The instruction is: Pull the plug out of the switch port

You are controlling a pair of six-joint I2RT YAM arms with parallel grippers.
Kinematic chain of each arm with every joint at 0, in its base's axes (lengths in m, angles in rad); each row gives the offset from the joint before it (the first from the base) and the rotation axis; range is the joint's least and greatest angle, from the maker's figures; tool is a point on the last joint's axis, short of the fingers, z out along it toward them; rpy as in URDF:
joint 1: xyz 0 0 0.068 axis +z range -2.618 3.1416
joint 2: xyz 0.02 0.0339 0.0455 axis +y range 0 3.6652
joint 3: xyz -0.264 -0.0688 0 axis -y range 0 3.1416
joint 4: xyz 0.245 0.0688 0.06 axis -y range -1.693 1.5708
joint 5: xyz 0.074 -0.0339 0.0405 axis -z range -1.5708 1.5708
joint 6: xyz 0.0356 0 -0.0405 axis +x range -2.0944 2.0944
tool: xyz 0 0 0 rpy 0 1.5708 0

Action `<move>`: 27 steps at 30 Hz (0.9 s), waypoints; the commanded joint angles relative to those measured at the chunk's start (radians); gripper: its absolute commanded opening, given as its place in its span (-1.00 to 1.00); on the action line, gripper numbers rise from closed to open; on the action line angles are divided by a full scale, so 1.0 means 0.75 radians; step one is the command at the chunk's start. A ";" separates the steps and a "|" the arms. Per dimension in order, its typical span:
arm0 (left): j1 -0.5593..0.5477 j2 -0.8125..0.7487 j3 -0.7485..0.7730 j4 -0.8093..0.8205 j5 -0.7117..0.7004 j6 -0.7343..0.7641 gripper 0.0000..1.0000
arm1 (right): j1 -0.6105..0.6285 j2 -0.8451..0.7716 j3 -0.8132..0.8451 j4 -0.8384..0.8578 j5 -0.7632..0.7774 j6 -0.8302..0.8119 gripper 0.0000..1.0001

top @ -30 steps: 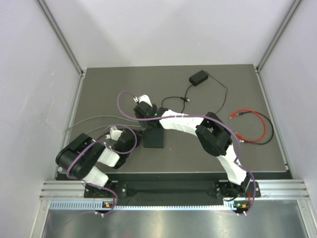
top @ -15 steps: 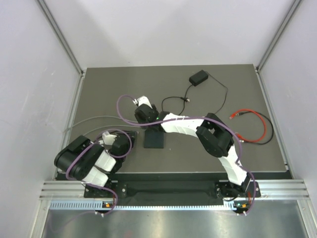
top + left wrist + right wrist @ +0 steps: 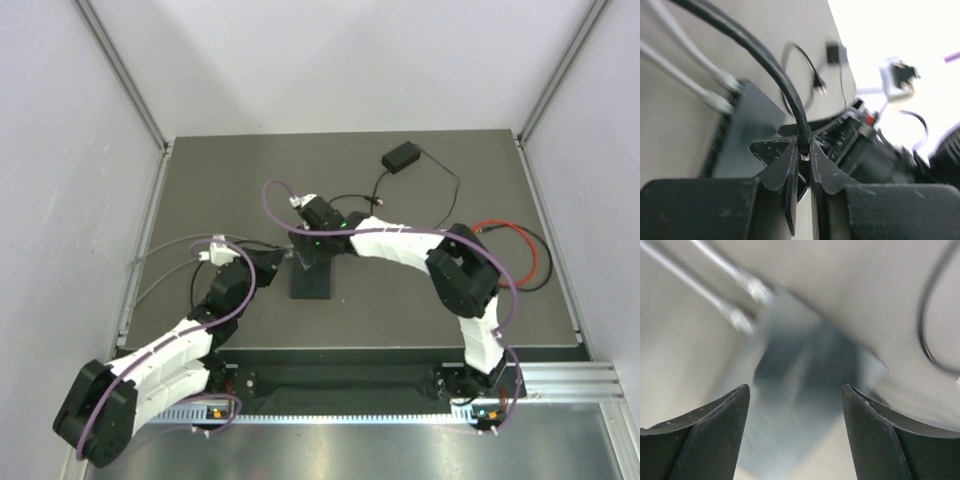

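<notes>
The switch [image 3: 312,282] lies flat on the counter [image 3: 230,170], about midway across it and somewhat toward the arms' bases. In the left wrist view, two pale cables [image 3: 717,102] are plugged side by side into its socketed edge. A black cable [image 3: 799,117] arcs over the switch from the same side as the pale ones. It drops into the left gripper [image 3: 804,147], which is clamped on it well above the switch's top face with only a sliver of gap between the jaws. The fingers [image 3: 782,165] hold the cable's end clear of the sockets, and it seems to end right at the pinch point. From above, the left arm reaches the switch from its left. The right gripper [image 3: 794,387] hangs over the far end of the switch with its jaws spread wide and nothing between them; its own view is blurred, with the switch showing only as a dark smear below. Beyond the switch, toward the back of the counter, is a small black power brick [image 3: 402,157], its thin cord looping back toward the switch. Well to the right of the switch, a red cable [image 3: 528,250] lies curled near the counter's right edge.
</notes>
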State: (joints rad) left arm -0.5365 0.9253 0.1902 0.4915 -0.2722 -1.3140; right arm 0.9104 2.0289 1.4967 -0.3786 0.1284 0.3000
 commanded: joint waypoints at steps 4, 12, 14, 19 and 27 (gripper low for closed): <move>-0.007 -0.080 0.108 -0.298 0.538 0.314 -1.00 | -0.226 -0.355 -0.126 -0.158 -0.426 -0.013 0.58; -0.119 -0.053 0.151 -0.287 0.870 0.474 -1.00 | -0.423 -0.472 -0.237 0.043 -1.059 0.105 0.80; -0.137 -0.062 0.160 -0.287 0.907 0.512 -1.00 | -0.339 -0.419 -0.178 0.012 -1.120 0.091 0.83; -0.189 -0.101 0.154 -0.304 0.933 0.568 -1.00 | -0.228 -0.343 -0.226 0.163 -1.098 0.219 0.64; -0.199 -0.125 0.133 -0.304 0.993 0.596 -1.00 | -0.206 -0.304 -0.337 0.380 -1.132 0.351 0.05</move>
State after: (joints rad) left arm -0.6796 0.8440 0.2680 0.2569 0.4381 -0.9054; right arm 0.7605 1.7901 1.2427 -0.2008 -0.6910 0.5205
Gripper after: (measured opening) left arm 0.165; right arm 0.555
